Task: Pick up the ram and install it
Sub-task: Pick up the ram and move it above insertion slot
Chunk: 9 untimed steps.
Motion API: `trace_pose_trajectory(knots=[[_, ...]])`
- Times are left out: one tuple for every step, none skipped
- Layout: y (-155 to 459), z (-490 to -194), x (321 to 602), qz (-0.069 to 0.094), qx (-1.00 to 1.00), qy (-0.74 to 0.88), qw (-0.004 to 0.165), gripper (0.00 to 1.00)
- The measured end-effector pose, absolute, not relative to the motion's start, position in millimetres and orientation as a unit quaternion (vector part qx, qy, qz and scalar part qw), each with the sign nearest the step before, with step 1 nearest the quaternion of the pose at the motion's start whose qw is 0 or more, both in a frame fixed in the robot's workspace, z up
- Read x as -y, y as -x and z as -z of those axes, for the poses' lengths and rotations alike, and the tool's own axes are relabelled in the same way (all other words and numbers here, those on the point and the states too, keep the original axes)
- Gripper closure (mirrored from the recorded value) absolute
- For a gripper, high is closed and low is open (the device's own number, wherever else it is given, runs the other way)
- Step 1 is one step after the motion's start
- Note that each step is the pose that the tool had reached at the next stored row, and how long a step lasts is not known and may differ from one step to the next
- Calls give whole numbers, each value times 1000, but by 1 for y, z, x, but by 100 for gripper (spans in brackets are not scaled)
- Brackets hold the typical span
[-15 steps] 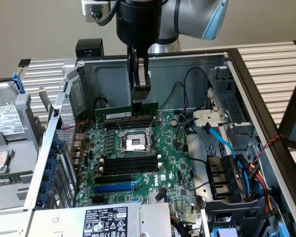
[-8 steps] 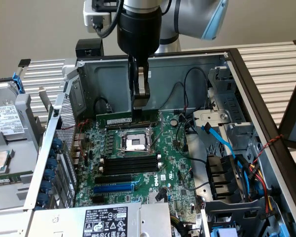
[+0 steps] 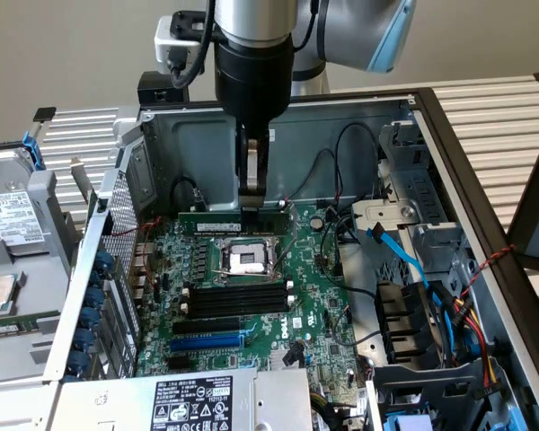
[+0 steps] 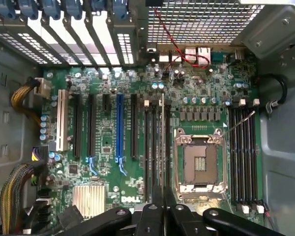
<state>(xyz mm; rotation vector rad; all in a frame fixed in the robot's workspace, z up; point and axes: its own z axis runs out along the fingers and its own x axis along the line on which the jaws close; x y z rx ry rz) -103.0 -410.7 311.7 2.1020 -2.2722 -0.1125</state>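
Exterior view: gripper (image 3: pixel 253 205) lowered into the open computer case (image 3: pixel 359 126), fingers (image 3: pixel 245 171) clenched on the ram (image 3: pixel 217 218). Ram held level on its long edge, showing just past the far edge of the CPU socket (image 3: pixel 249 260); height over the board hard to judge.

Wrist view: ram (image 4: pixel 163 142) seen edge-on as a thin line between the fingers (image 4: pixel 151 216), just beside the CPU socket (image 4: pixel 200 164), over the black memory slots (image 4: pixel 150 147) between socket and blue slot (image 4: pixel 119 128). Contact with a slot impossible to tell.
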Motion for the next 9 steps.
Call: trace_pose_trajectory(knots=[[103,-310,411,36,739,-673,22,87],[103,-308,411,37,743,-668,22,87],[103,-306,411,37,745,-665,21,87],[103,-304,411,37,747,-663,21,87],[103,-303,411,37,748,-663,21,87],[103,-301,411,36,748,-663,21,87],[103,-299,411,36,748,-663,20,87],[103,-298,411,35,748,-663,20,87],[103,-296,411,35,748,-663,20,87]])
